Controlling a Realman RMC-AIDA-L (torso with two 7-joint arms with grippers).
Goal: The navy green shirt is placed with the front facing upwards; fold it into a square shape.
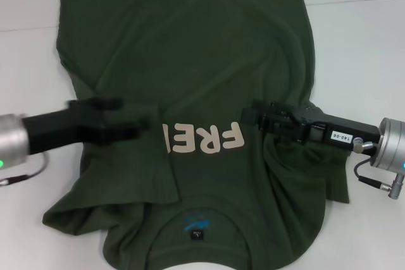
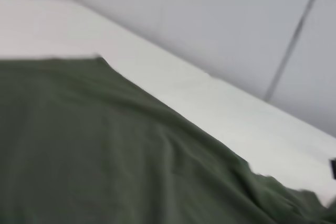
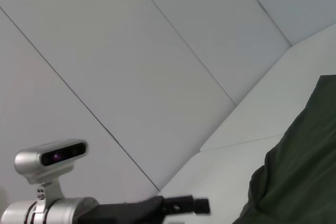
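Note:
The navy green shirt (image 1: 190,61) lies spread on the white table (image 1: 361,36), collar and blue neck print nearest me, pale "FRE" lettering showing mid-chest. A flap of cloth lies folded over the letters' left end. My left gripper (image 1: 130,121) hovers blurred over the shirt's left side, just left of the lettering. My right gripper (image 1: 252,115) reaches in from the right over the chest, right of the lettering, where cloth is bunched beneath it. The left wrist view shows the shirt (image 2: 105,150), table and wall panels. The right wrist view shows the shirt's edge (image 3: 299,177) and the left gripper (image 3: 181,205) farther off.
White table surface (image 1: 25,4) surrounds the shirt on both sides. Pale wall panels (image 3: 131,51) rise behind the table. The right sleeve area (image 1: 316,188) is wrinkled and gathered below the right arm.

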